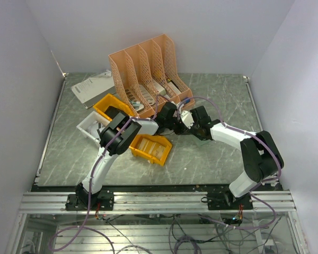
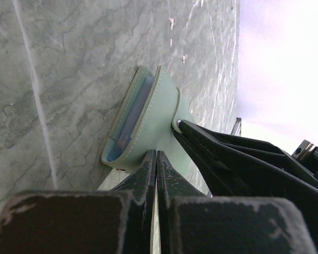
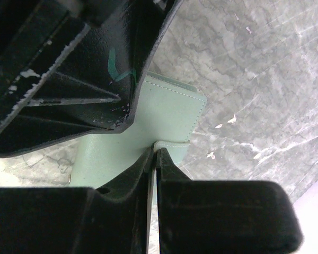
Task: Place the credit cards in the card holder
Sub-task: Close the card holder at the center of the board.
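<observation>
Clerk: Location of the card holder [image 2: 148,119] is requested.

Inspector: It is found near the middle of the table [image 1: 212,159], just in front of the orange file rack [image 1: 148,66], and is held by both tools at once. Its grey-green outside is turned toward both wrist cameras. A strip of light blue lining is seen along its slightly parted edge. Whether it touches the table cannot be told.

Clerk: State of the left tool [image 2: 156,159] is requested.

Inspector: Its fingers are pressed together on the near edge of the card holder.

Clerk: And the right tool [image 3: 155,153]?

Inspector: It is clamped on a small tab folded over from the holder's side edge. The two tools are set close together. In the right wrist view, the holder's upper left part is covered by the left tool's black body.

Clerk: Contents?

Inspector: Whether credit cards lie inside cannot be told, as the gap is narrow and shadowed.

Clerk: Surroundings?

Inspector: One yellow bin [image 1: 151,148] is noted just beside the left arm. A second yellow bin [image 1: 112,107] and a white tray [image 1: 89,126] are noted further left. A printed sheet [image 1: 93,85] is noted at the far left.
</observation>
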`<state>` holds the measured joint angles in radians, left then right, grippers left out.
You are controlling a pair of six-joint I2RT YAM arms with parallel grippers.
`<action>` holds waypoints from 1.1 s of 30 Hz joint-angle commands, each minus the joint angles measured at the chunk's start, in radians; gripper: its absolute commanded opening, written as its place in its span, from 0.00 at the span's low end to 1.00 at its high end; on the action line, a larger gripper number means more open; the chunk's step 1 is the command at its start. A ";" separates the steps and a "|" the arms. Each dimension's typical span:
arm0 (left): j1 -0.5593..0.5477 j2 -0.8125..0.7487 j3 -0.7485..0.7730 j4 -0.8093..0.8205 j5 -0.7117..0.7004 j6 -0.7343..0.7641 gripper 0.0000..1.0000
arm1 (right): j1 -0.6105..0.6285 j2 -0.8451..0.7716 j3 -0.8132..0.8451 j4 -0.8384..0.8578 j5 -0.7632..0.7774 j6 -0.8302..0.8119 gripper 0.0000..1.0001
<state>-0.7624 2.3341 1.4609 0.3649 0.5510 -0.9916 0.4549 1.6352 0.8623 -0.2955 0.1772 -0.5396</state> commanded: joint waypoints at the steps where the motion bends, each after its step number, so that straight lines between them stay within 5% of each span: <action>1: 0.006 0.023 0.007 -0.001 0.003 0.010 0.07 | 0.033 0.092 -0.105 -0.218 -0.260 0.084 0.07; 17: 0.004 0.032 0.030 -0.045 -0.003 0.027 0.07 | -0.013 0.031 -0.067 -0.217 -0.345 0.106 0.20; 33: -0.002 0.051 0.058 -0.073 0.002 0.044 0.07 | -0.091 -0.089 -0.023 -0.192 -0.388 0.119 0.43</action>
<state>-0.7631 2.3493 1.4971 0.3332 0.5640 -0.9775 0.3832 1.5585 0.8627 -0.3550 -0.0841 -0.4652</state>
